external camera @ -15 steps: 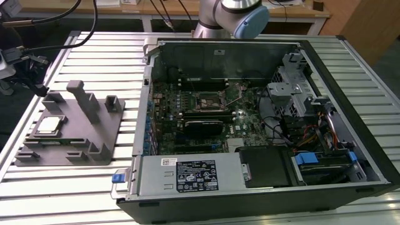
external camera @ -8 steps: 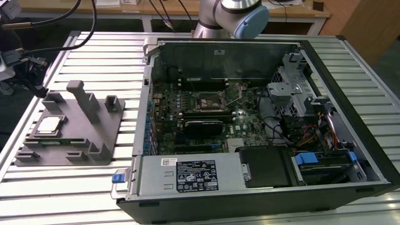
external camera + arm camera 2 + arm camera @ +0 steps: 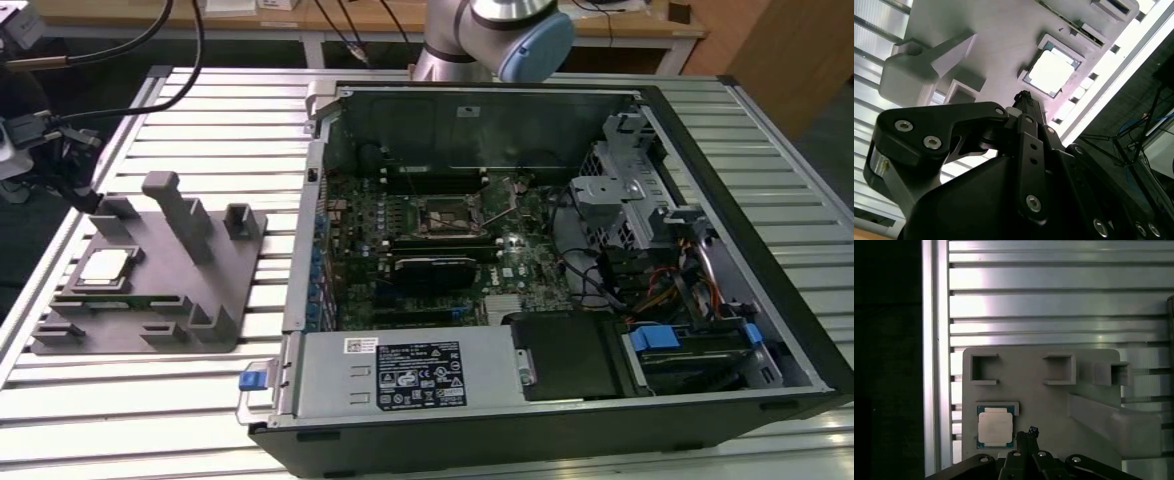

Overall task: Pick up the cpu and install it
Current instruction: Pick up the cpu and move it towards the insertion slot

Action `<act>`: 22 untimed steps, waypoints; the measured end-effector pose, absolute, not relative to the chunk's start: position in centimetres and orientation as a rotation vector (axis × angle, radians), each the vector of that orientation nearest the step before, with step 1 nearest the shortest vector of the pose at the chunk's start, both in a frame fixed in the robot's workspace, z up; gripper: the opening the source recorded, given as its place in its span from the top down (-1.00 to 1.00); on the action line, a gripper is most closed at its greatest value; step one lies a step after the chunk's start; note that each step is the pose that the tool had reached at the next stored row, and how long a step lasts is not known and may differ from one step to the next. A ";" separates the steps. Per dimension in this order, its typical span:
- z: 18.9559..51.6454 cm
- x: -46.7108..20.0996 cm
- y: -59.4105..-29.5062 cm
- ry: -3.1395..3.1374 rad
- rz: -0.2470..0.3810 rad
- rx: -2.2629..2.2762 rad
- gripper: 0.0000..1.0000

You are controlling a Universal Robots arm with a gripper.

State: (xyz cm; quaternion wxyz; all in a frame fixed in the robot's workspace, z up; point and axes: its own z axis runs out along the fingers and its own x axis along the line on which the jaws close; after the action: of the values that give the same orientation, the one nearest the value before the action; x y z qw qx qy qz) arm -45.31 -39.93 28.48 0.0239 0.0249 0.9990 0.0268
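Cpu (image 3: 995,426) lies flat in tray (image 3: 1024,385) pocket on table (image 3: 160,420), not yet lifted. Jaws together, empty, hover above tray; tip just beside cpu edge, not over its middle. Cpu slightly oblong, a bit longer one way than the other. Socket (image 3: 443,216) well apart, inside case (image 3: 787,250)

Grey arm (image 3: 461,30) with blue-capped joint, pincer (image 3: 1032,432) pointing down, closed, empty

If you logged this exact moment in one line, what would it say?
gripper: shut, empty, near cpu | cpu: in grey fixture tray pocket, not picked | install: not done
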 end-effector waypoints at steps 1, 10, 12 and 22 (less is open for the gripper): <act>28.4 -45.4 -40.0 3.092 0.083 0.077 0.79; 27.7 -46.0 -40.5 3.092 0.083 0.077 0.79; 27.5 -46.1 -40.7 3.092 0.083 0.077 0.79; 26.2 -46.5 -41.6 3.092 0.083 0.077 0.79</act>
State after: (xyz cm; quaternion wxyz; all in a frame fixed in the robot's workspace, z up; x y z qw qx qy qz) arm -46.52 -41.62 26.16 0.0239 0.0249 0.9990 0.0269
